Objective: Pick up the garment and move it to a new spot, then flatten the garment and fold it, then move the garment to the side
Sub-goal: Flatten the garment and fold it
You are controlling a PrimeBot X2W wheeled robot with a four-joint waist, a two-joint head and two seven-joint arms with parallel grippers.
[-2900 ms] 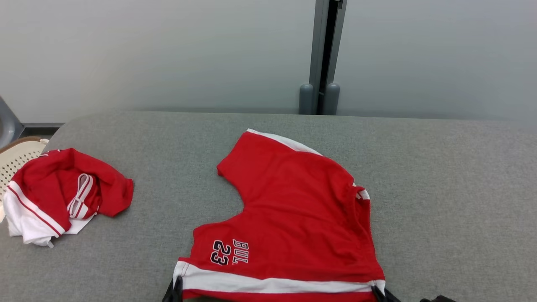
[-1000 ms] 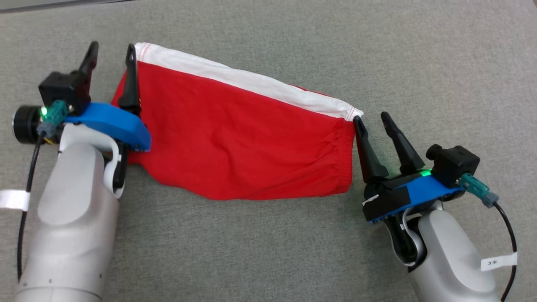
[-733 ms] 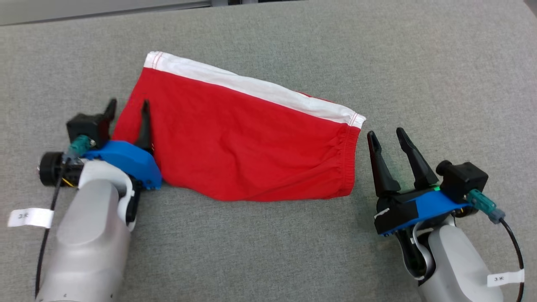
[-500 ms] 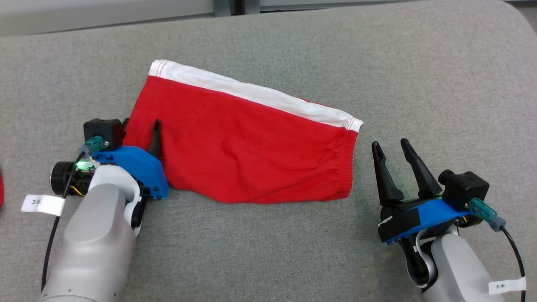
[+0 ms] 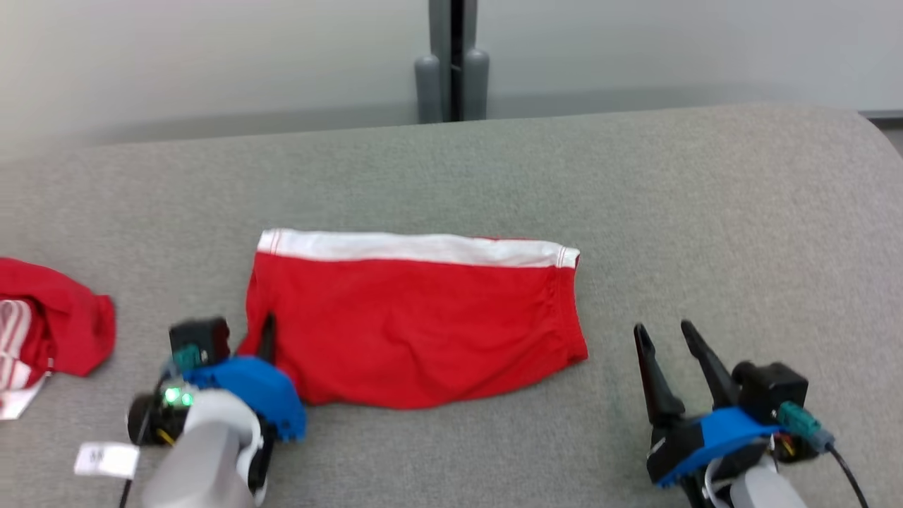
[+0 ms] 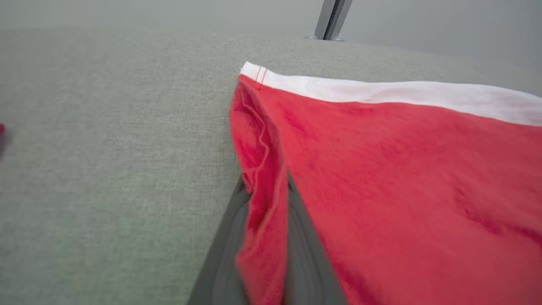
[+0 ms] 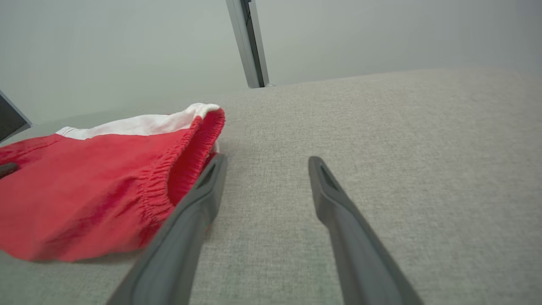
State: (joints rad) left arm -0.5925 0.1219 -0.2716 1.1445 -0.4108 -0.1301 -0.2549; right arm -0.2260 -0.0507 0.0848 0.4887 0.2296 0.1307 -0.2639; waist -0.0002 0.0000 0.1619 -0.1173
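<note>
At garment (image 5: pixel 416 324) left edge, left gripper (image 6: pixel 266 186) now clamps fabric; right gripper (image 5: pixel 662 329) gapes empty; side-move looks next.

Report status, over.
Left gripper shut on left edge of folded red shorts. Right gripper open, off their right edge. Crumpled red-and-white garment lies apart, far left on table.

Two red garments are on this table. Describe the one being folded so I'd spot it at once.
On the grey table, look between the left gripper and right gripper. The garment lies there as a flat red rectangle with a white band along its far edge, its left edge pinched by the left gripper. The other red piece, far left, is a crumpled heap.
</note>
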